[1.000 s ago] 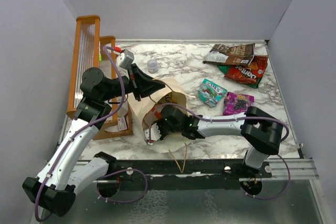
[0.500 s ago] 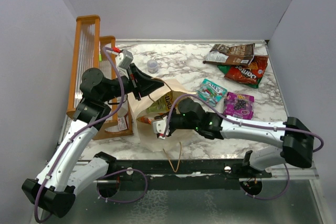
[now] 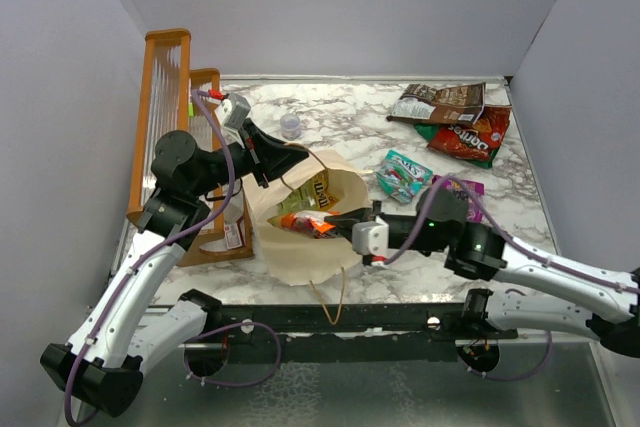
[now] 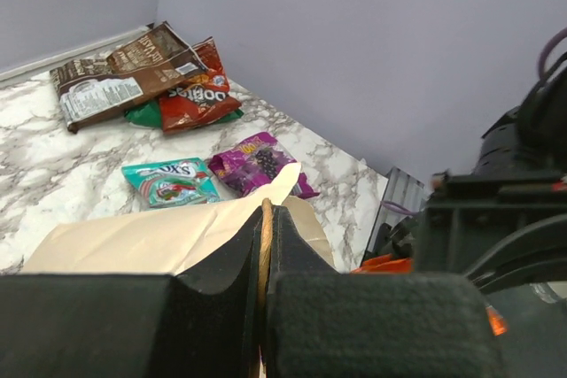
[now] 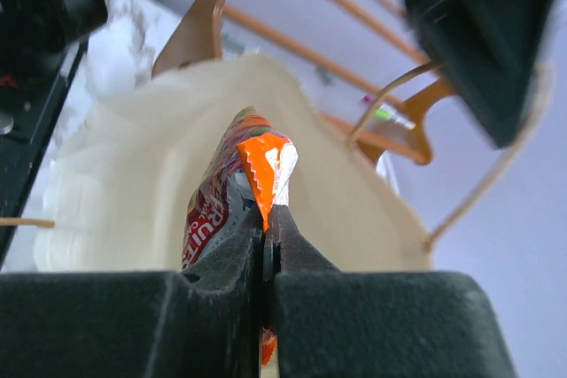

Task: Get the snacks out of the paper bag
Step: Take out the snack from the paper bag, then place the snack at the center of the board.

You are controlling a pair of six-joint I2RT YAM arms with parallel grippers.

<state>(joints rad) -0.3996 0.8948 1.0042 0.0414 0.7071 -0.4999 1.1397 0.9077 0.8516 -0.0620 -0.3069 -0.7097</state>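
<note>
The cream paper bag (image 3: 300,247) stands with its mouth facing up. My left gripper (image 3: 290,160) is shut on its tan loop handle (image 4: 264,236), holding the top edge up. At the bag's mouth my right gripper (image 3: 338,222) is shut on the corner of an orange-red fruit snack packet (image 5: 232,190), which is partly out of the bag. A yellow-brown candy pack (image 3: 312,190) still lies inside. On the table to the right are a brown chip bag (image 3: 440,100), a red chip bag (image 3: 470,135), a teal-pink packet (image 3: 403,175) and a purple pouch (image 4: 257,161).
An orange-framed wooden rack (image 3: 170,137) stands along the left wall behind the bag. A small clear cup (image 3: 290,125) sits at the back. The bag's second handle (image 3: 335,297) hangs over the table's front edge. Grey walls enclose three sides.
My right arm has drawn up and to the right, pulling the orange-red packet from deep in the bag to its mouth. The bag's mouth now shows wider. The left gripper barely moved.
</note>
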